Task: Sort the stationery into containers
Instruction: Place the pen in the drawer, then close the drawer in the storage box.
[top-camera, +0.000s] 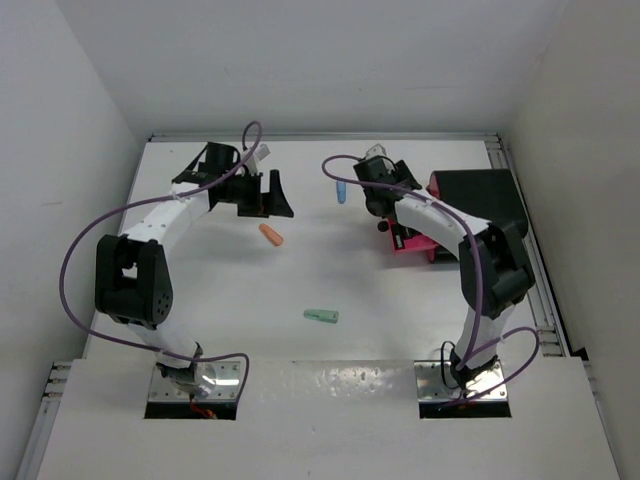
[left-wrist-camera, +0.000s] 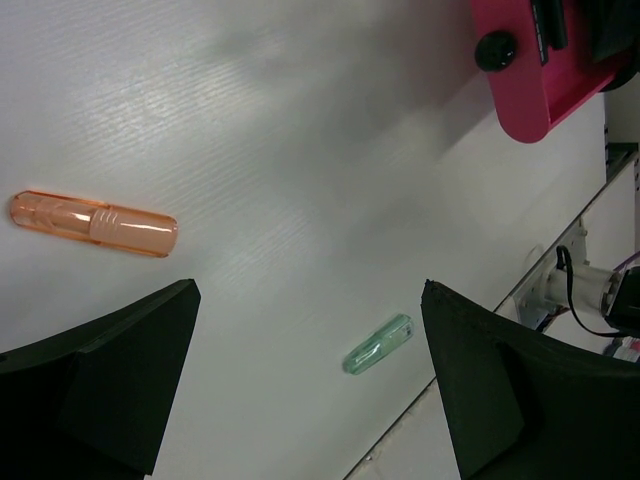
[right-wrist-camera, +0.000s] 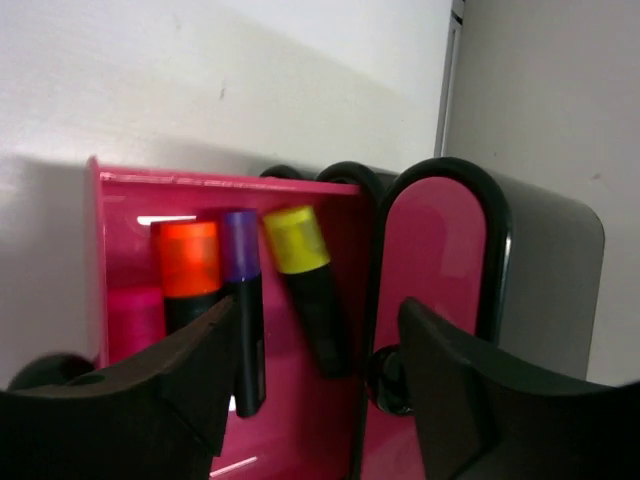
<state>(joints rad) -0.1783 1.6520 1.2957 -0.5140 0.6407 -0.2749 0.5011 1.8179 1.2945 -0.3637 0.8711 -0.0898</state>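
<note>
An orange stubby piece (top-camera: 271, 235) lies just in front of my open, empty left gripper (top-camera: 265, 208); it also shows in the left wrist view (left-wrist-camera: 93, 224). A mint piece (top-camera: 321, 316) lies near the table's front edge, also between the left fingers' view (left-wrist-camera: 378, 344). A blue piece (top-camera: 341, 190) lies at the back. The black box (top-camera: 480, 198) stands at the right with one magenta drawer (top-camera: 415, 243) pulled out. My right gripper (top-camera: 392, 214) hovers open over that drawer (right-wrist-camera: 100, 250), which holds orange (right-wrist-camera: 190, 258), purple (right-wrist-camera: 241, 290), yellow (right-wrist-camera: 298, 245) and pink (right-wrist-camera: 135, 320) tipped highlighters. The left gripper (left-wrist-camera: 310, 300) and right gripper (right-wrist-camera: 315, 330) hold nothing.
A shut magenta drawer front (right-wrist-camera: 430, 250) with a black knob (right-wrist-camera: 385, 378) sits beside the open one. The open drawer's knob (left-wrist-camera: 495, 50) faces the table's middle. White walls close in the table on three sides. Purple cables loop beside both arms.
</note>
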